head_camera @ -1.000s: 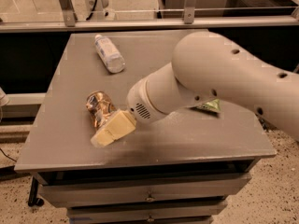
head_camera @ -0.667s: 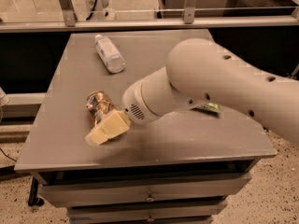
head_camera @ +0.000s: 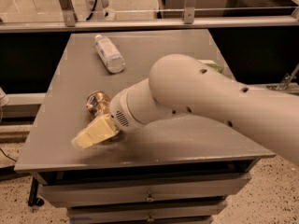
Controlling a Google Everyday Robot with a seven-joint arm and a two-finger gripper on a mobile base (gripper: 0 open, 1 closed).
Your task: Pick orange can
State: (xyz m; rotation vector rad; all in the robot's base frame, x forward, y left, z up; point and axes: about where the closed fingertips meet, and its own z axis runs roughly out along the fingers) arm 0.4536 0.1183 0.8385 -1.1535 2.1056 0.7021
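The orange can (head_camera: 96, 102) is a small shiny copper-orange can lying on the grey table (head_camera: 154, 55), left of the middle. My gripper (head_camera: 93, 133) has pale yellow fingers and sits just in front of and below the can, low over the table near its front left. The big white arm (head_camera: 196, 101) reaches in from the right and hides the can's right side. The can is beside the gripper; I cannot tell whether they touch.
A clear plastic bottle with a white label (head_camera: 109, 53) lies at the table's back left. A green packet (head_camera: 212, 66) peeks out behind the arm at the right. A glass-and-metal rail (head_camera: 140, 20) runs behind the table. Drawers are below the front edge.
The arm and gripper have shifted a little to the left and toward the table's front edge. The can and the bottle have not moved.
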